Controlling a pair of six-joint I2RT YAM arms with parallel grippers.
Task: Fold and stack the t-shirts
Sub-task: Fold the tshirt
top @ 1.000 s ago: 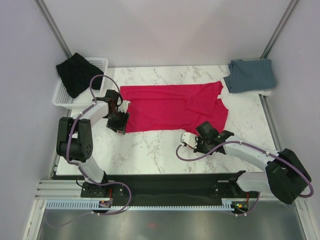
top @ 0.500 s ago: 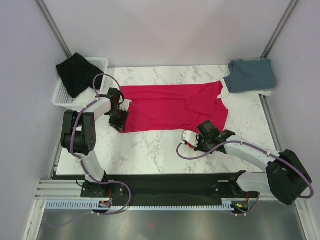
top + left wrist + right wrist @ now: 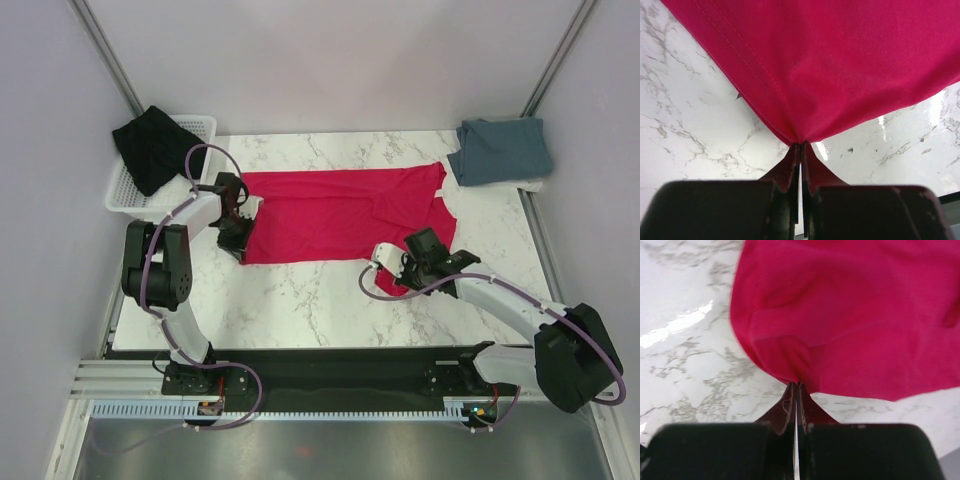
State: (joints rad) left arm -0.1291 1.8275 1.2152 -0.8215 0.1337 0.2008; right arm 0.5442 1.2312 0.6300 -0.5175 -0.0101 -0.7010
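The red t-shirt (image 3: 340, 212) lies spread across the marble table, collar end to the right. My left gripper (image 3: 240, 242) is shut on its near-left hem corner, the cloth (image 3: 840, 70) bunching into the closed tips (image 3: 801, 145). At the shirt's near-right edge my right gripper (image 3: 405, 268) is shut on the cloth (image 3: 850, 320), which puckers at the tips (image 3: 796, 385). The blue-grey t-shirt (image 3: 500, 150) lies folded at the far right corner. A black t-shirt (image 3: 155, 145) hangs over the basket at the far left.
A white wire basket (image 3: 200, 128) sits at the table's far left corner under the black shirt. Bare marble (image 3: 300, 300) runs along the near side in front of the red shirt. Grey walls close in the left, right and far sides.
My left gripper has closed on the red shirt's near-left corner. My right gripper, still shut on the cloth, has moved away from the near edge and a little right, dragging the shirt's edge with it.
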